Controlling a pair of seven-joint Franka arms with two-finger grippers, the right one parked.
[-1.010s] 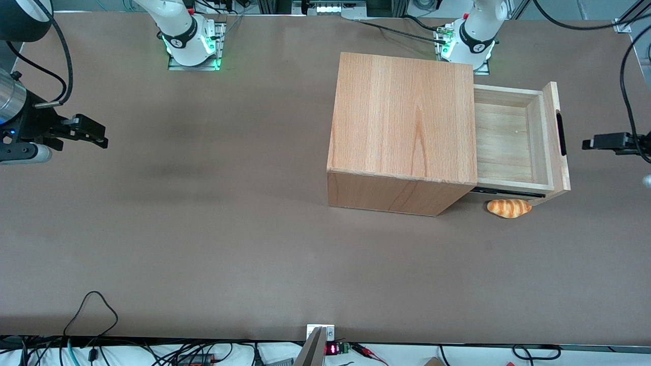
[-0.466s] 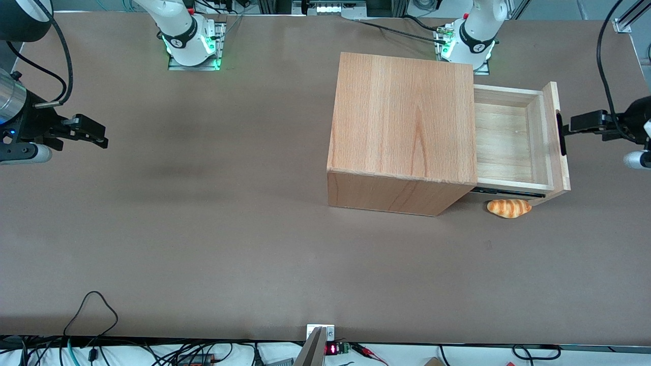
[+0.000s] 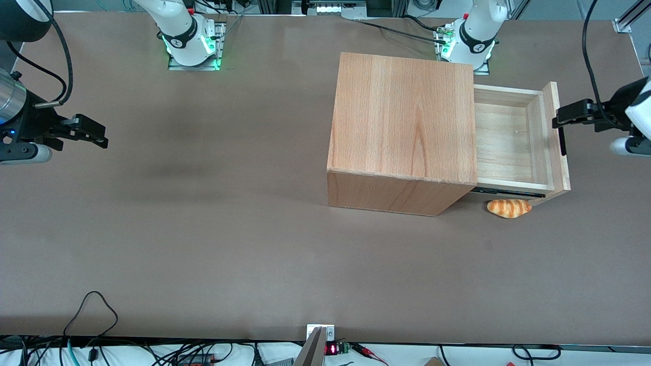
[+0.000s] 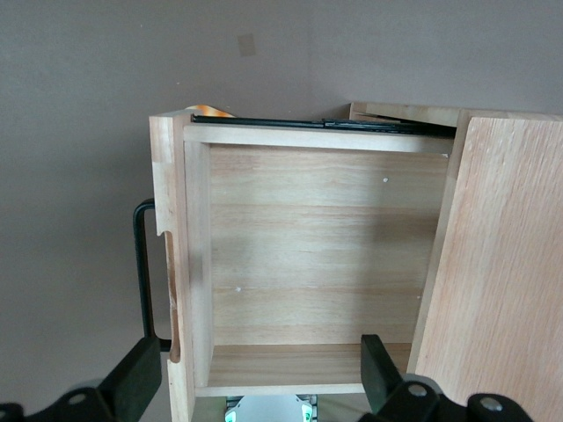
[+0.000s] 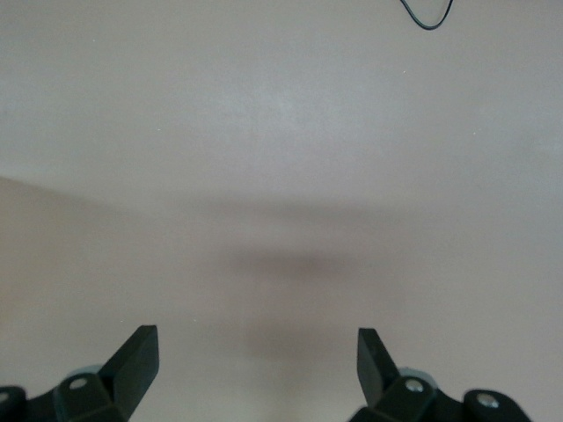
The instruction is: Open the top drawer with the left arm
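Black two-finger end effector spread wide, above front panel of half-open light-wood top drawer, poised for pulling

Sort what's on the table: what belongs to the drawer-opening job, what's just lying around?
Job:
- top drawer, already pulled out, inside bare
- its black bar handle
- left arm's gripper, open, at the drawer front above the handle
- cabinet that holds the drawer

Lying about:
- bread roll on the table beside the cabinet, under the open drawer
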